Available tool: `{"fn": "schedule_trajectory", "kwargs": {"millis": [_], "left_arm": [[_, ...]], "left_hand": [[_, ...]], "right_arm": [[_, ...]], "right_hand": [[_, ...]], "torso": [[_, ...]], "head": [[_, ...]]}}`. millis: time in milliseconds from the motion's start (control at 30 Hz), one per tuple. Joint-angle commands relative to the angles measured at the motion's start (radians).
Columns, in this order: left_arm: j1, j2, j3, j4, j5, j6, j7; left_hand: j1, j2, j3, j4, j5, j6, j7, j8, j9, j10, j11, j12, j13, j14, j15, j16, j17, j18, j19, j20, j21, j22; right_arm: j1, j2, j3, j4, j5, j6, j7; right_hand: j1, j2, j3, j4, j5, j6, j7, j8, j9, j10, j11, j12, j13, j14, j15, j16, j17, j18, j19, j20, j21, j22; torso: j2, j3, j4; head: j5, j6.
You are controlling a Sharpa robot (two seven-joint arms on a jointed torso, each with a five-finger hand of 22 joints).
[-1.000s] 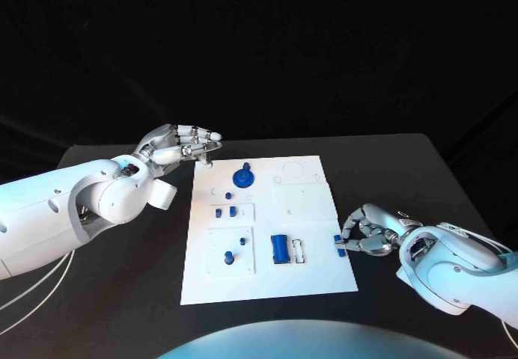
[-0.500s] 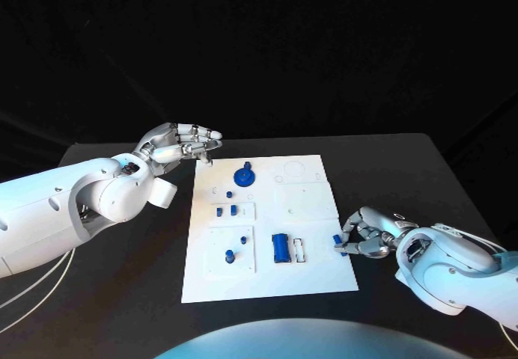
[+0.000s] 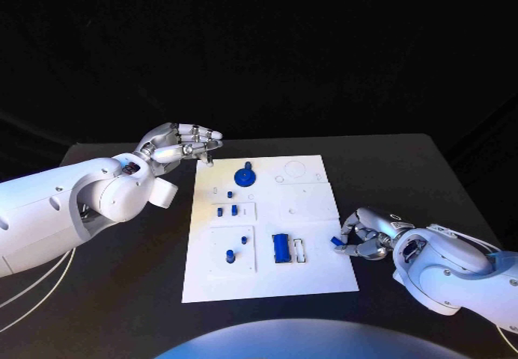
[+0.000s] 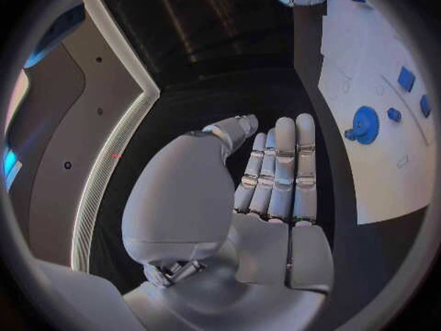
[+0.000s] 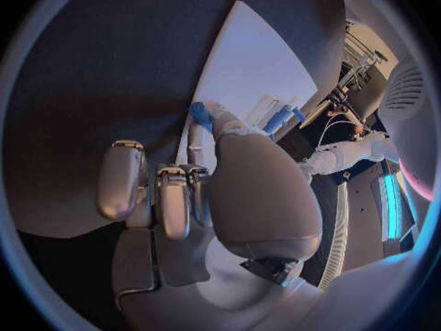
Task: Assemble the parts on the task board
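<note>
Left hand (image 3: 181, 142): raised beside the far left corner of the task board (image 3: 313, 273), fingers partly curled with a fingertip close to the board's edge; nothing seen in it. In the left wrist view the same hand (image 4: 271, 176) shows its fingers laid side by side, straight, apart from the board.

Task board: white plate, middle of the black table (image 3: 400, 161). On it, from far to near: a blue gear-like disc (image 3: 245, 177) near the far end; small blue pegs (image 3: 224, 211) in the middle block; a blue peg (image 3: 230, 256) in the near left block; a blue cylinder (image 3: 281, 246) lying just beside a white bracket.

Right hand (image 3: 361, 235): at the board's right edge, level with the cylinder, fingers closed on a small blue part (image 3: 337, 241). The right wrist view shows the part (image 5: 199, 114) at the fingertips, against the board's edge.

Change over the last second: the right hand has edged slightly toward the board with the part; the left hand is almost unmoved.

Unclear: the held part's shape, mostly covered by fingers; whether it touches the board.
</note>
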Motion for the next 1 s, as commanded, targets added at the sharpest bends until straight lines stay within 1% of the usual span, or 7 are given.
{"fn": "schedule_trajectory", "kwargs": {"millis": [33, 133, 200, 300, 533, 767, 1000], "left_arm": [[0.001, 0.001, 0.001, 0.003, 0.005, 0.011, 0.006], [0.001, 0.001, 0.001, 0.004, 0.005, 0.011, 0.006], [0.001, 0.001, 0.001, 0.004, 0.005, 0.011, 0.006], [0.001, 0.001, 0.001, 0.004, 0.004, 0.010, 0.006], [0.001, 0.001, 0.001, 0.004, 0.004, 0.009, 0.006], [0.001, 0.002, 0.001, 0.004, 0.004, 0.008, 0.005], [0.001, 0.005, 0.001, 0.005, 0.004, 0.007, 0.005]], "left_hand": [[-0.006, 0.004, 0.003, -0.002, 0.006, -0.005, 0.004, 0.006, 0.002, -0.009, 0.001, 0.004, 0.000, 0.001, 0.006, 0.000, -0.002, 0.014, -0.005, 0.004, -0.003, -0.001], [-0.008, 0.005, 0.004, -0.002, 0.006, -0.006, 0.004, 0.010, 0.002, -0.012, 0.000, 0.009, 0.000, 0.000, 0.006, 0.001, -0.002, 0.014, -0.005, 0.004, -0.004, -0.002], [-0.008, 0.005, 0.004, -0.002, 0.006, -0.006, 0.004, 0.010, 0.002, -0.012, 0.000, 0.009, 0.000, 0.000, 0.006, 0.001, -0.002, 0.014, -0.005, 0.004, -0.004, -0.002], [-0.008, 0.005, 0.004, -0.002, 0.006, -0.006, 0.004, 0.010, 0.002, -0.012, 0.000, 0.009, 0.000, 0.000, 0.006, 0.001, -0.002, 0.014, -0.005, 0.004, -0.004, -0.002], [-0.008, 0.005, 0.004, -0.002, 0.006, -0.006, 0.004, 0.010, 0.002, -0.012, 0.000, 0.009, 0.000, 0.000, 0.006, 0.001, -0.002, 0.014, -0.005, 0.004, -0.004, -0.002], [-0.007, 0.005, 0.005, -0.003, 0.006, -0.006, 0.004, 0.011, 0.002, -0.012, 0.000, 0.010, 0.000, 0.000, 0.006, 0.001, -0.002, 0.014, -0.005, 0.004, -0.004, -0.002], [-0.007, 0.005, 0.005, -0.003, 0.006, -0.006, 0.004, 0.011, 0.002, -0.012, 0.000, 0.010, 0.000, 0.000, 0.006, 0.001, -0.002, 0.014, -0.005, 0.004, -0.004, -0.002]], "right_arm": [[-0.010, 0.009, -0.009, -0.009, -0.035, 0.086, -0.035], [-0.011, 0.013, -0.009, -0.009, -0.047, 0.093, -0.040], [-0.011, 0.015, -0.009, -0.006, -0.052, 0.087, -0.043], [-0.011, 0.015, -0.009, -0.002, -0.053, 0.075, -0.046], [-0.001, 0.011, -0.007, 0.032, -0.005, 0.031, -0.044], [0.034, 0.013, -0.006, 0.070, 0.060, -0.004, -0.035], [0.046, 0.039, -0.006, 0.093, 0.121, -0.036, -0.025]], "right_hand": [[0.024, 0.002, 0.022, -0.004, 0.004, 0.008, -0.006, -0.005, -0.005, 0.104, -0.005, 0.003, 0.263, 0.105, -0.006, 0.002, 0.259, -0.015, 0.018, -0.007, -0.002, 0.169], [0.051, -0.001, 0.059, -0.013, 0.004, 0.015, -0.007, -0.011, -0.006, 0.104, -0.006, 0.003, 0.263, 0.105, -0.007, 0.002, 0.258, -0.015, 0.018, -0.008, -0.004, 0.169], [0.076, 0.003, 0.113, -0.023, 0.005, 0.021, -0.009, -0.020, -0.009, 0.104, -0.008, 0.003, 0.263, 0.105, -0.009, 0.002, 0.258, -0.015, 0.018, -0.010, -0.005, 0.169], [0.075, 0.003, 0.145, -0.023, 0.005, 0.024, -0.011, -0.024, -0.009, 0.104, -0.010, 0.003, 0.263, 0.105, -0.010, 0.002, 0.259, -0.015, 0.019, -0.010, -0.003, 0.170], [0.013, -0.007, 0.226, -0.012, 0.002, 0.025, -0.013, -0.026, 0.005, 0.104, -0.012, 0.003, 0.263, 0.106, -0.012, 0.003, 0.263, -0.017, 0.022, -0.012, 0.006, 0.172], [-0.020, -0.006, 0.254, -0.008, 0.001, 0.020, -0.012, -0.024, 0.014, 0.104, -0.011, 0.003, 0.263, 0.106, -0.011, 0.003, 0.263, -0.018, 0.024, -0.012, 0.013, 0.174], [-0.093, -0.016, 0.266, -0.001, -0.001, 0.017, -0.008, -0.023, 0.027, 0.104, -0.007, 0.003, 0.263, 0.106, -0.008, 0.003, 0.263, -0.019, 0.027, -0.010, 0.019, 0.176]], "torso": [[0.000, 0.0001, 0.0000], [0.001, 0.0002, -0.0002], [0.000, 0.0000, 0.0002], [0.000, 0.0001, 0.0008], [0.000, -0.0001, 0.0008], [0.000, -0.0005, 0.0005], [0.000, 0.0007, 0.0013]], "head": [[0.000, -0.002], [0.000, -0.001], [-0.001, 0.000], [0.000, 0.000], [0.002, 0.001], [0.003, 0.000], [0.009, -0.002]]}}
